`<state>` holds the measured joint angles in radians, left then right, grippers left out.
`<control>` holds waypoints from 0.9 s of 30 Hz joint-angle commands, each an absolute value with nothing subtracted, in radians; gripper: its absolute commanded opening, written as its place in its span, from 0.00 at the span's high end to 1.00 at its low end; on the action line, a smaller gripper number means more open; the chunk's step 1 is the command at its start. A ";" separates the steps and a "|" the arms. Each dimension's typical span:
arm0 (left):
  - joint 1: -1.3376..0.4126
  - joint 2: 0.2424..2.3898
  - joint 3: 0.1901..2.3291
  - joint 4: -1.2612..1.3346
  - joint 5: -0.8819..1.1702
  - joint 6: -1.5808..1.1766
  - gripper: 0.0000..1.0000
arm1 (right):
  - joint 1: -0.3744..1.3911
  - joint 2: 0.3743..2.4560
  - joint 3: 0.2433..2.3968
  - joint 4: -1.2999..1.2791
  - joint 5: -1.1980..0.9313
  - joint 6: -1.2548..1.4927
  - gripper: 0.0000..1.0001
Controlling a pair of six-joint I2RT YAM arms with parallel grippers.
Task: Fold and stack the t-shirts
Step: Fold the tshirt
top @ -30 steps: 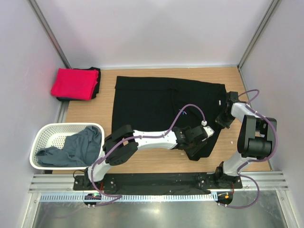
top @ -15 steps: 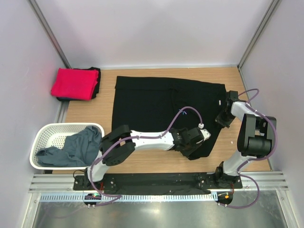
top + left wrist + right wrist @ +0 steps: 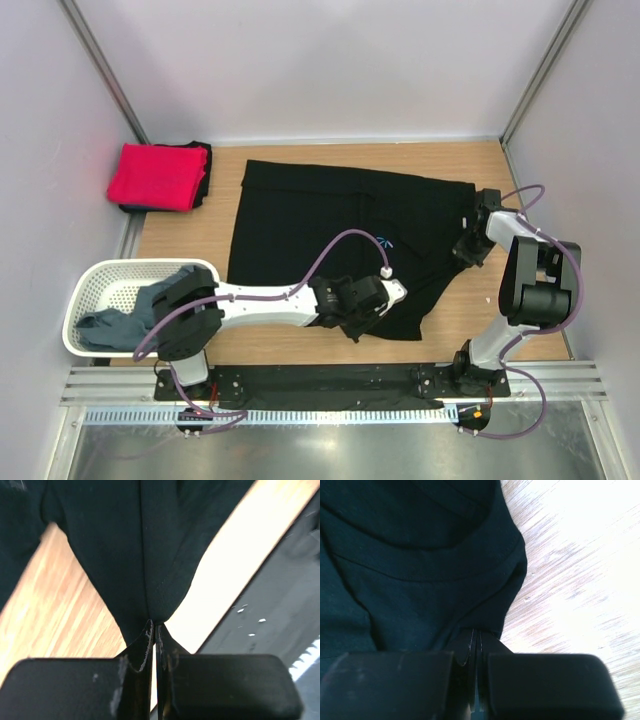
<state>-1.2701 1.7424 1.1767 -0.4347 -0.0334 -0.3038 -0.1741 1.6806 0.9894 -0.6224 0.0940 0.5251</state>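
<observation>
My left arm (image 3: 260,300) lies low across the near strip of the table (image 3: 185,235), reaching to where my left gripper (image 3: 155,625) pinches the black t-shirt (image 3: 320,215), so that lane is blocked. The white basket (image 3: 90,280), with the grey-blue t-shirt (image 3: 165,310) lying inside it, fills the near-left corner. The folded red t-shirt (image 3: 155,175) takes the far-left corner. Bare wood lies open between those two. My right gripper (image 3: 476,630), clamped on the black t-shirt's right edge, has a little bare wood on its far side, then the right wall (image 3: 590,150) close by. Near-right, bare wood shows between cloth and my right arm (image 3: 540,285).
</observation>
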 commanded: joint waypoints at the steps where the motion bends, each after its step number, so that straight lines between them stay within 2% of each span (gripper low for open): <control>1: -1.278 1.746 1.124 -0.457 -0.028 -0.305 1.00 | -0.181 1.713 0.991 -0.592 0.137 0.528 0.98; 6: -1.278 1.796 1.132 -0.456 -0.040 -0.313 1.00 | -0.183 1.700 0.997 -0.612 0.129 0.515 0.98; 9: -1.278 1.783 1.149 -0.453 -0.014 -0.321 0.90 | -0.183 1.681 1.018 -0.649 0.120 0.505 0.97; 10: -1.276 1.773 1.163 -0.456 -0.014 -0.324 0.75 | -0.181 1.668 1.028 -0.666 0.115 0.503 0.94; 11: -1.276 1.761 1.170 -0.457 -0.012 -0.328 0.66 | -0.181 1.633 1.034 -0.696 0.104 0.502 0.89; 12: -1.276 1.737 1.181 -0.465 -0.012 -0.333 0.58 | -0.181 1.606 1.046 -0.709 0.094 0.500 0.79; 13: -1.276 1.723 1.193 -0.472 -0.018 -0.333 0.42 | -0.181 1.580 1.055 -0.721 0.086 0.497 0.72; 14: -1.272 1.714 1.225 -0.480 -0.029 -0.336 0.38 | -0.181 1.554 1.068 -0.756 0.086 0.492 0.65; 15: -1.269 1.695 1.247 -0.506 -0.041 -0.348 0.32 | -0.181 1.501 1.101 -0.773 0.086 0.483 0.53; 20: -1.130 1.689 1.402 -0.624 -0.138 -0.471 0.26 | -0.179 1.388 1.207 -0.903 0.083 0.468 0.33; 23: -0.986 1.669 1.414 -0.664 -0.133 -0.570 0.24 | -0.172 1.318 1.197 -0.923 0.042 0.500 0.31; 27: -0.815 1.637 1.378 -0.725 -0.150 -0.713 0.21 | -0.160 1.237 1.062 -0.882 -0.021 0.544 0.30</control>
<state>-0.9268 1.6798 1.3960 -0.6136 -0.1131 -0.5625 -0.1707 1.2663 1.1564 -0.8513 0.0505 0.5064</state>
